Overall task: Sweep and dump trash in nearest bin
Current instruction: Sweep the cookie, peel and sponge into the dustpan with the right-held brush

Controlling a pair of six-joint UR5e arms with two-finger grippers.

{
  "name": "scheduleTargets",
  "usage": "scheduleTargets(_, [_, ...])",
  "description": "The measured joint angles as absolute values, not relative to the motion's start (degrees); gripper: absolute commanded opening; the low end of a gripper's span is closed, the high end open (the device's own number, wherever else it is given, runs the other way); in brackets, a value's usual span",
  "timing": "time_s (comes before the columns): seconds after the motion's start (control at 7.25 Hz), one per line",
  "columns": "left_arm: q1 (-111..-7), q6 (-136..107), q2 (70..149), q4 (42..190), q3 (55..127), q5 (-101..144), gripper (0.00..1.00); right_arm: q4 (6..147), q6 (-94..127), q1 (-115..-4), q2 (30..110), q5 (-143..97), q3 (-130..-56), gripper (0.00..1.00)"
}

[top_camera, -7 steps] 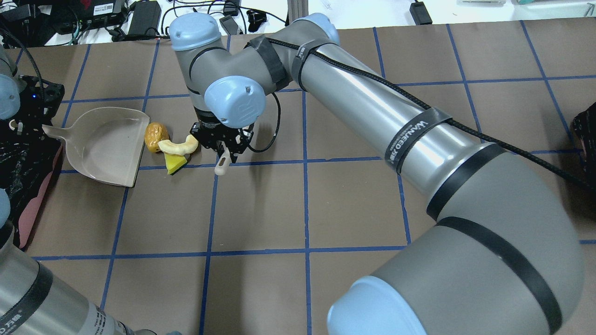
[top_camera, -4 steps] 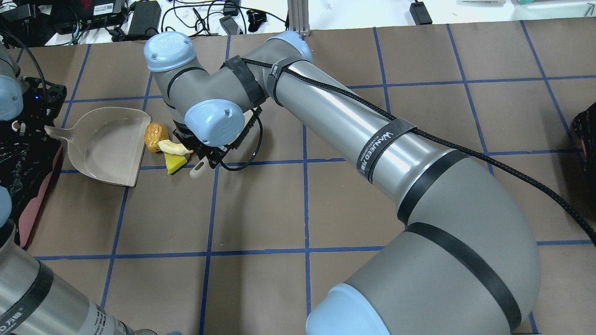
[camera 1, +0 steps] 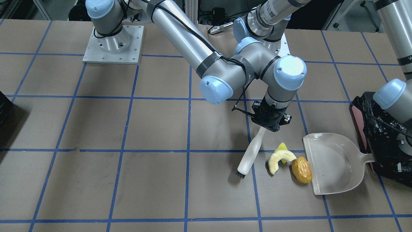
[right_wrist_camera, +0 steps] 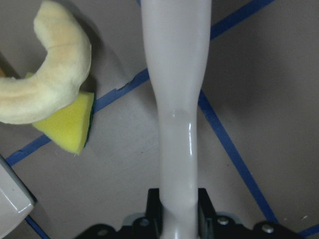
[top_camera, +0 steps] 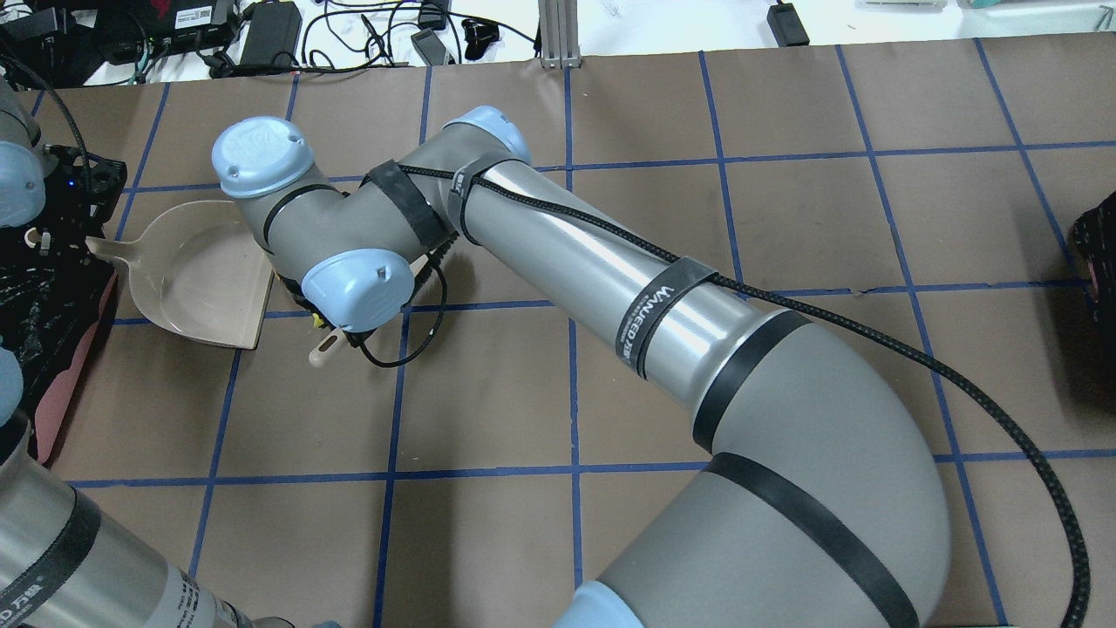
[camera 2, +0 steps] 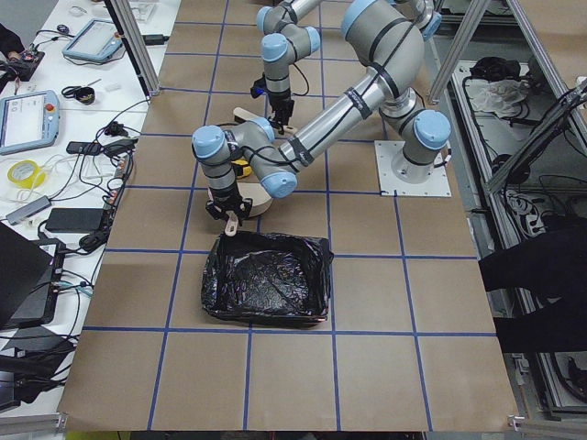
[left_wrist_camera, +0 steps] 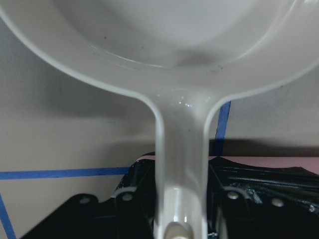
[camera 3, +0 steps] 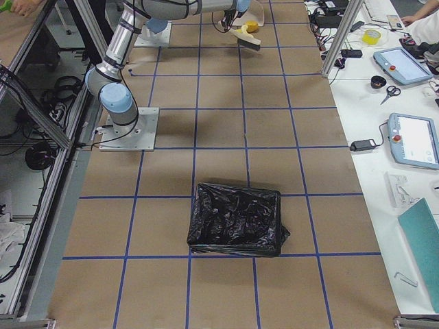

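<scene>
Exterior front-facing view: the right pincer (camera 1: 272,123) is clamped on the upper end of a white brush (camera 1: 251,151). The handle slants toward 7 o'clock, down to a dark bristle tip over the brown counter (camera 1: 96,129). The trash lies at about 4 o'clock from that pincer. A pale banana-like slice (camera 1: 278,160) curves over a small yellow chunk (camera 1: 281,147) and touches it, and a wrinkled brown-orange lump (camera 1: 302,170) sits at the slice's 4 o'clock. The lump is just beside the open lip of a white dustpan (camera 1: 334,164). The bristle tip is at 8 o'clock of the slice and apart from it. The dustpan's handle points to 3 o'clock, toward the bin (camera 1: 383,145), whose crinkled black bag and pink side stand on the counter. In the right wrist-mounted view the brush (right_wrist_camera: 177,99) runs up from between the closed fingers of the right pincer (right_wrist_camera: 175,219). The slice (right_wrist_camera: 55,84) and the chunk (right_wrist_camera: 67,124) are at its 10 o'clock, clear of the handle. In the left wrist-mounted view the left pincer (left_wrist_camera: 179,221) is closed on the end of the dustpan (left_wrist_camera: 164,40) handle, with the black bag just behind. The overhead exterior view shows the dustpan (top_camera: 196,270) tilted, its handle held up off the counter, its mouth facing 3 o'clock.
</scene>
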State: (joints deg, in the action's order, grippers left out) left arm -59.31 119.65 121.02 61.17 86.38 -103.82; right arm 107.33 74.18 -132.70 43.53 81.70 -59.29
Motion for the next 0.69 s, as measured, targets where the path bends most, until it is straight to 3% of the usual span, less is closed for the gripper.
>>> scheduleTargets(0.69, [-59.3, 119.5, 120.9, 61.1, 86.7, -103.7, 0.00, 110.0, 74.5, -135.7, 40.8, 81.4, -58.6, 0.00])
